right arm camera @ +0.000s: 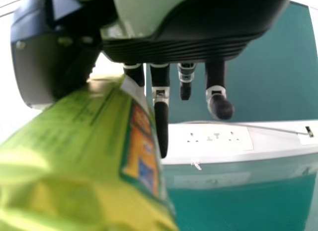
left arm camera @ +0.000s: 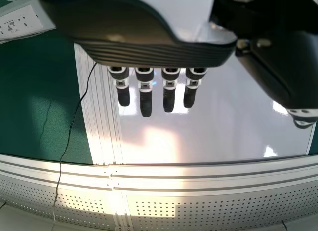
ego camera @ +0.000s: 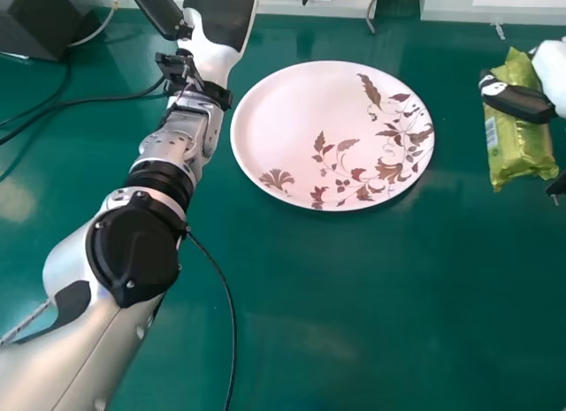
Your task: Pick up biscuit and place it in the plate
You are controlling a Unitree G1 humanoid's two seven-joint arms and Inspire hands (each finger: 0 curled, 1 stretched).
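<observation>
The green biscuit packet [ego camera: 517, 146] is at the right side of the head view, right of the floral plate [ego camera: 296, 110] and apart from it. My right hand [ego camera: 516, 100] has its thumb across the packet. In the right wrist view the packet [right arm camera: 84, 151] lies between the thumb and fingers of my right hand [right arm camera: 161, 112], one finger along its side. My left hand [ego camera: 217, 26] is beyond the plate's upper left edge, holding nothing. Its fingers hang straight in the left wrist view, where the left hand [left arm camera: 145, 99] is above a pale surface.
A dark box [ego camera: 34, 20] stands at the far left, with black cables [ego camera: 88, 100] running from that side. Another cable [ego camera: 232, 314] crosses the green table [ego camera: 380, 314] near my left forearm. A white trunking strip with sockets [right arm camera: 213, 137] borders the table.
</observation>
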